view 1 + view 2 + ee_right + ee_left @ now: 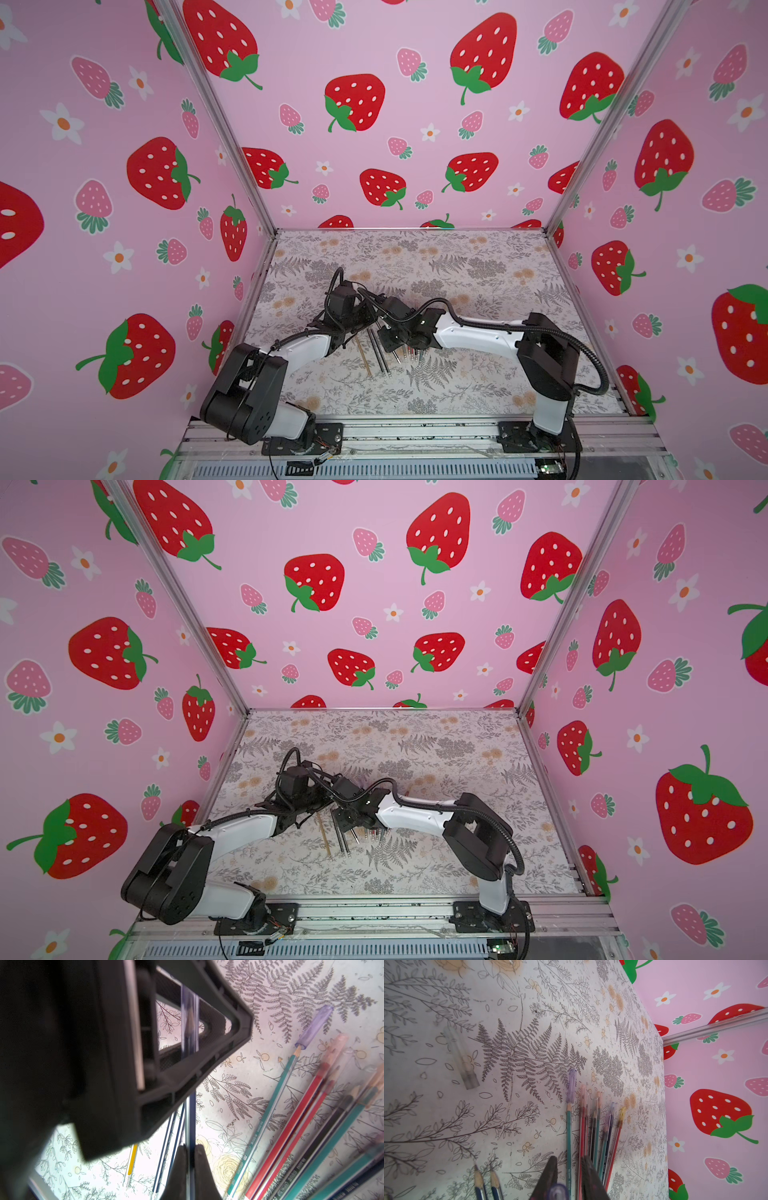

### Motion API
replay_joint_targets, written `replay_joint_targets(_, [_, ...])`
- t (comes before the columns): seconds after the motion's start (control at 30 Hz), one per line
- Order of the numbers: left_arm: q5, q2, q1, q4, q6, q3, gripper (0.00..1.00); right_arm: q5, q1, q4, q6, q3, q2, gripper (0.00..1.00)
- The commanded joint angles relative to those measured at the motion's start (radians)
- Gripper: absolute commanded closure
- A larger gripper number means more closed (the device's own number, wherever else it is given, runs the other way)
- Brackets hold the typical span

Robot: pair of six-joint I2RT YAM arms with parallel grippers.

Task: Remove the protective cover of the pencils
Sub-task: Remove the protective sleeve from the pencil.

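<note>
Strawberry-print pink walls are enclosing a floral-paper worktop [478,266], and the two arms are meeting near its middle. On the left, the left pincer [569,1158] is reaching around a clear bluish cap [189,1022] that is sitting over the point of the held pencil [192,1105]. The cap is lying between its fingers, but I cannot tell whether they are pressing on it. Just beside that pincer two bare blue pencils [478,1178] are lying flat, and a loose clear cap [463,1059] is resting well out in front of it.

Further right, the right pincer [191,1148] is clamping together on the held pencil's dark shaft, aiming it at the left pincer. Off to its side a fan of capped pencils [291,1126], teal, red and black, is lying on the paper.

By my reckoning each pencil is going to feel light and stiff but thin enough to twist in a grip. The caps are looking smooth, small and easily crushed, so gripping one across its middle is looking best. Holding the shaft close behind it and pulling straight along the pencil is likely sparing the brittle point.
</note>
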Motion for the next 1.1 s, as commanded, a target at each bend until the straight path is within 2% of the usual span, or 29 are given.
replay_joint_targets(0.0, [0.005, -0.033, -0.005, 0.025, -0.023, 0.029, 0.81, -0.008, 0.018, 0.023, -0.005, -0.016, -0.044, 0.95])
replay_joint_targets(0.1, [-0.004, -0.049, -0.006, 0.017, -0.028, 0.027, 0.84, -0.005, 0.018, 0.024, -0.005, -0.017, -0.043, 0.95])
replay_joint_targets(0.43, [-0.011, -0.077, -0.005, -0.001, -0.042, 0.025, 0.93, 0.015, 0.018, 0.021, 0.005, -0.012, -0.022, 0.65])
replay_joint_targets(0.57, [-0.007, -0.086, -0.006, -0.004, -0.044, 0.023, 0.93, 0.020, 0.018, 0.016, 0.003, 0.000, 0.000, 0.62])
replay_joint_targets(0.63, [-0.007, -0.091, -0.006, -0.007, -0.045, 0.021, 0.93, 0.017, 0.018, 0.015, 0.001, 0.005, 0.006, 0.65])
replay_joint_targets(0.8, [-0.012, -0.100, -0.005, -0.009, -0.045, 0.018, 0.93, 0.015, 0.018, 0.020, -0.005, 0.005, 0.006, 0.82])
replay_joint_targets(0.83, [-0.012, -0.100, -0.005, -0.012, -0.045, 0.019, 0.98, 0.015, 0.018, 0.022, -0.007, 0.003, 0.006, 0.85])
replay_joint_targets(1.07, [-0.013, -0.094, -0.005, -0.022, -0.046, 0.028, 1.00, 0.006, 0.019, 0.036, -0.010, -0.007, -0.001, 0.96])
